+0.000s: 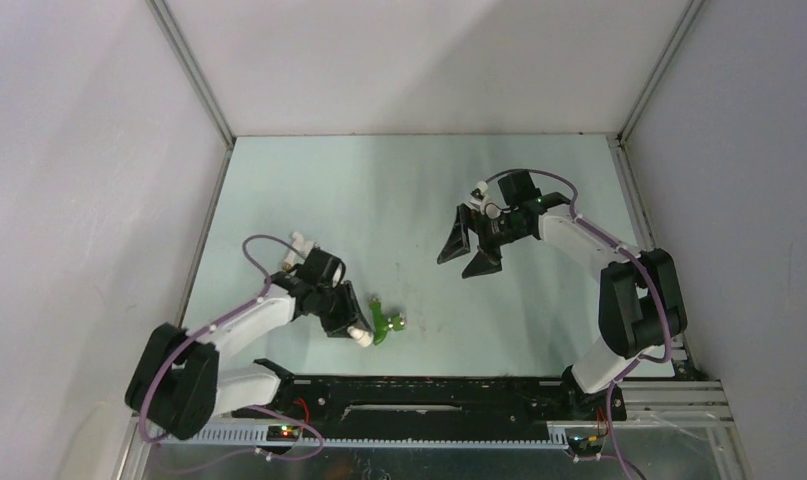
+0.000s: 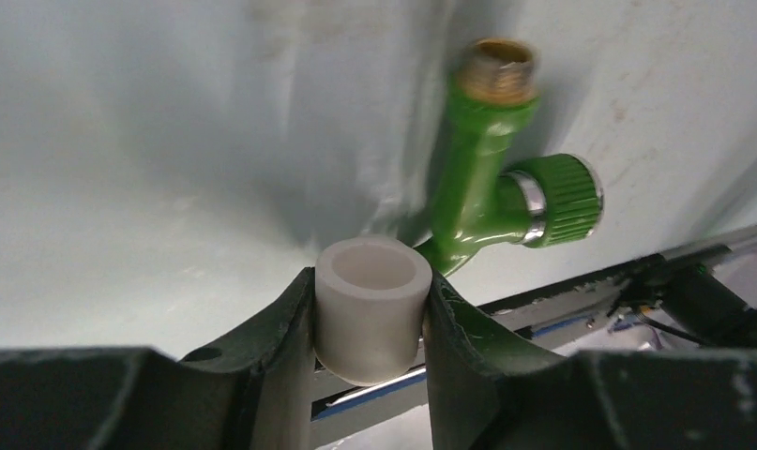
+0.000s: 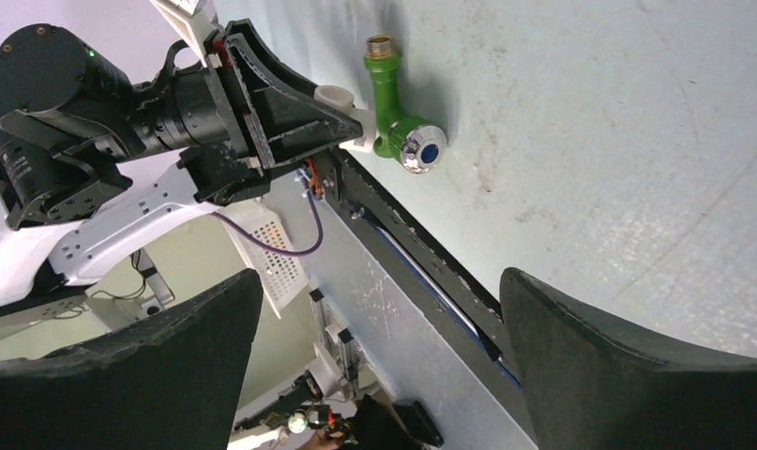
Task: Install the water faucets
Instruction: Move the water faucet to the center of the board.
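Observation:
The green faucet (image 1: 384, 322) lies on the pale table near the front edge, with its brass threaded end (image 2: 501, 70) pointing away and its ribbed knob (image 2: 562, 197) to the side. My left gripper (image 1: 357, 330) is shut on a short white pipe fitting (image 2: 370, 305), open end up, right against the faucet's lower end. Both also show in the right wrist view: the faucet (image 3: 390, 98) and the fitting (image 3: 341, 98). My right gripper (image 1: 457, 266) is open and empty above mid-table, right of the faucet. The white faucet is out of view.
A black rail (image 1: 429, 390) runs along the table's near edge just below the faucet. Grey walls with metal corner posts (image 1: 194, 75) enclose the table on the left, back and right.

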